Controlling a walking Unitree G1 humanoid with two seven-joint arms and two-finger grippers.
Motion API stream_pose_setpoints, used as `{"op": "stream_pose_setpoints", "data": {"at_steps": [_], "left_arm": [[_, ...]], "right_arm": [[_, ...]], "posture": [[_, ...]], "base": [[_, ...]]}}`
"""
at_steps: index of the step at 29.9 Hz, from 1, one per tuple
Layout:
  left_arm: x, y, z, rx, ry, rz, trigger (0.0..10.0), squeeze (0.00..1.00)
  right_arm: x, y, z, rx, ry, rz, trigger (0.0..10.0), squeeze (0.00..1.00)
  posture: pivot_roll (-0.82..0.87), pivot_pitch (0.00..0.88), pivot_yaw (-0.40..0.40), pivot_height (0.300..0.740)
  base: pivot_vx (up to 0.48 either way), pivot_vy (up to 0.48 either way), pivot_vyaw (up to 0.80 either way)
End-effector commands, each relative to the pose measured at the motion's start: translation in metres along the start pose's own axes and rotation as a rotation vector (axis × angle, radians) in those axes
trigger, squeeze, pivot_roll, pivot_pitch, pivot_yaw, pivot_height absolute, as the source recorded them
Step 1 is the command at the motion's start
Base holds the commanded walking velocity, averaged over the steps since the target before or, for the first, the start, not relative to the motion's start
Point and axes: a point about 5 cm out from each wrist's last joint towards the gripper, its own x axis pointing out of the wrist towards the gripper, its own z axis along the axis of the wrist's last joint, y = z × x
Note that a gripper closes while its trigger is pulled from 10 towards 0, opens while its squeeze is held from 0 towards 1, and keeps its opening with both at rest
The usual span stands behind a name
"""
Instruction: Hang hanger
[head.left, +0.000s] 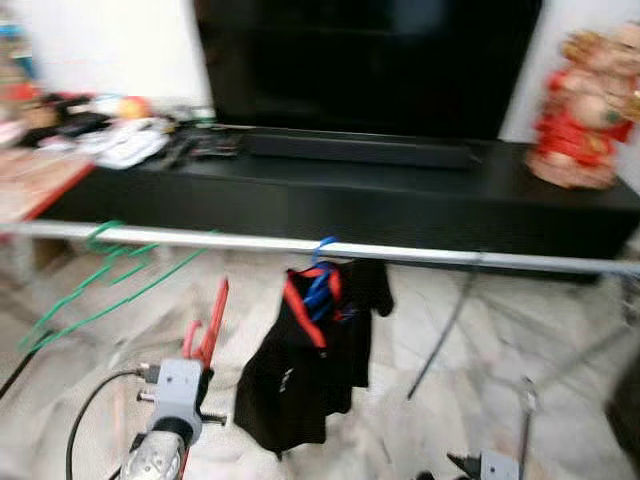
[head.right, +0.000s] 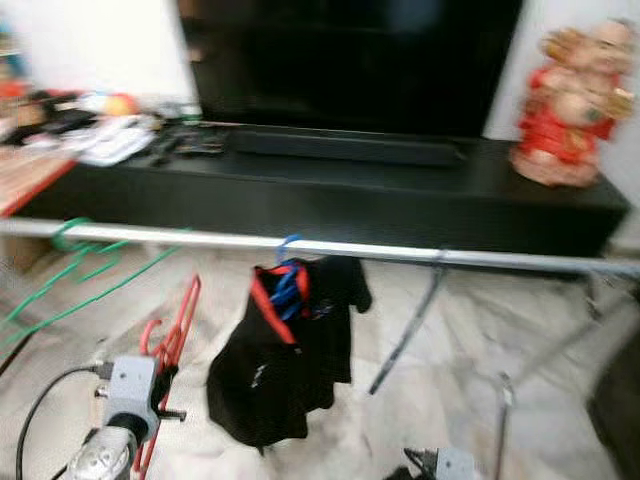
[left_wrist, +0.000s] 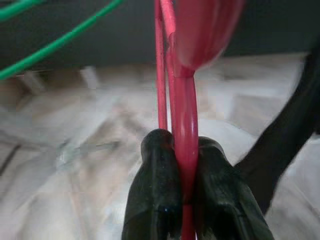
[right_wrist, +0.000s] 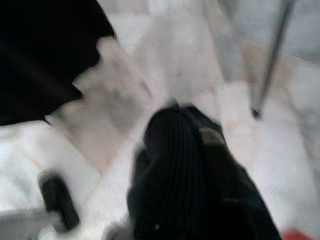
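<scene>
Here the left gripper (left_wrist: 186, 165) holds the red plastic hanger (head.left: 207, 335) low in front of the robot, below the long silver metal rail (head.left: 420, 254) that crosses the scene. Its jaws are nearly closed, with the two black fingers (left_wrist: 155, 185) pinching the hanger's thin bar between them.

To do the step well, the arm should probably lift until the red hook clears the rail's top. It should aim at the bare stretch between the green wire hanger (head.left: 95, 275), hooked near the rail's left end, and the black garment with red trim (head.left: 305, 355) on its blue hanger (head.left: 320, 280), then lower so the hook settles over the rail before the fingers let go.

The right gripper (right_wrist: 190, 170) hangs idle above the pale marble floor (right_wrist: 165, 55), its jaws apparently pressed together and empty.
</scene>
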Motion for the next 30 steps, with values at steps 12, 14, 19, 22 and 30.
{"op": "stream_pose_setpoints", "data": {"at_steps": [12,14,19,22,30], "left_arm": [[0.0056,0.0010,0.0116,-0.033,-0.038,0.017,10.0,0.00],[0.0053,0.0010,0.0114,-0.035,-0.039,0.018,10.0,0.00],[0.0052,0.0006,0.0108,-0.038,-0.036,0.022,10.0,0.00],[0.0053,0.0000,0.0108,-0.041,-0.035,0.021,10.0,0.00],[0.0058,-0.0018,0.0115,-0.047,-0.038,0.017,10.0,0.00]], "right_arm": [[-0.0004,-0.0002,-0.0017,0.009,0.002,-0.004,10.0,0.00],[-0.0004,-0.0005,-0.0015,0.010,0.002,-0.005,10.0,0.00],[-0.0002,-0.0007,-0.0009,0.006,0.001,-0.004,10.0,0.00],[-0.0002,-0.0009,-0.0008,0.006,0.002,-0.004,10.0,0.00],[-0.0001,-0.0013,-0.0006,0.005,0.001,-0.004,10.0,0.00]], "posture": [[0.09,0.053,0.002,0.740],[0.09,0.053,0.002,0.740],[0.09,0.058,0.000,0.740],[0.09,0.059,-0.001,0.740],[0.09,0.061,-0.004,0.740]], "base": [[0.000,0.021,0.00],[0.000,0.330,0.00],[0.000,0.385,0.00],[0.000,0.381,0.00],[0.000,0.382,0.00]]}}
